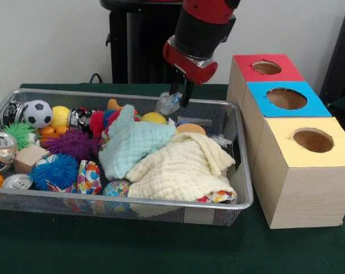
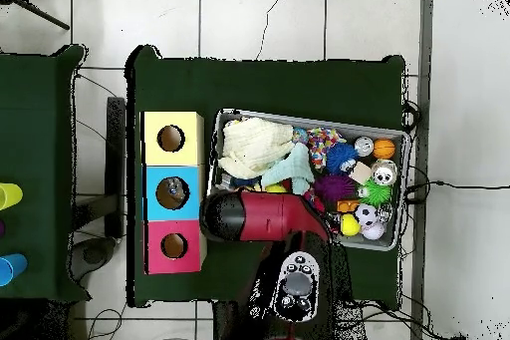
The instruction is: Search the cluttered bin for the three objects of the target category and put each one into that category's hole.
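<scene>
1. A crumpled clear plastic bottle (image 1: 168,104) hangs above the far rim of the wire bin (image 1: 229,206), apparently pinched in the end effector (image 1: 182,97).
2. Three boxes stand beside the bin — red-topped hole (image 1: 267,67), blue (image 1: 286,98), yellow (image 1: 313,140).
3. Cream cloth (image 1: 181,171) and pale blue cloth (image 1: 132,142) cover the clutter.

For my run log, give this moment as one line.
hand: shut on clear crumpled item | above mesh bin far edge | beside red box

Dark green bench (image 1: 132,251) fills lower frame; white wall (image 1: 47,40) upper left; tiled floor (image 2: 259,17), cups (image 2: 8,196) at left edge overhead.
</scene>
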`<state>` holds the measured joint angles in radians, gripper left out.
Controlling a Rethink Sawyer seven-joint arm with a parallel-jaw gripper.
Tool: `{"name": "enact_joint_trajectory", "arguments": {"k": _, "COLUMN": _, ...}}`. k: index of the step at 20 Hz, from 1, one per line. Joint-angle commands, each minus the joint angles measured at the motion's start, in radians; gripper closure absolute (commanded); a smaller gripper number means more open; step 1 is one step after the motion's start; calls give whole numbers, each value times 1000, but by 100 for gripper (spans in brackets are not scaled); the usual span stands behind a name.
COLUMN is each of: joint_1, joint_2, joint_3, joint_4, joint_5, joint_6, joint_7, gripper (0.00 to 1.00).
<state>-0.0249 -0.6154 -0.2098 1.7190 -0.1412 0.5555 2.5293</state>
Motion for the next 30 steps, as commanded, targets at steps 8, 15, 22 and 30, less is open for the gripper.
{"name": "enact_joint_trajectory", "arguments": {"k": 8, "joint_1": -58, "joint_2": -219, "joint_3": 90, "joint_4": -55, "joint_5": 48, "joint_6": 280, "joint_7": -62, "gripper": 100}}
{"name": "enact_joint_trajectory", "arguments": {"k": 15, "joint_1": -90, "joint_2": -257, "joint_3": 150, "joint_4": -29, "joint_5": 105, "joint_6": 324, "joint_7": -63, "gripper": 100}}
{"name": "enact_joint_trajectory", "arguments": {"k": 22, "joint_1": -90, "joint_2": -290, "joint_3": 202, "joint_4": -33, "joint_5": 242, "joint_6": 370, "joint_7": 30, "gripper": 100}}
{"name": "enact_joint_trajectory", "arguments": {"k": 30, "joint_1": -62, "joint_2": -323, "joint_3": 174, "joint_4": -98, "joint_5": 312, "joint_6": 478, "joint_7": 128, "gripper": 100}}
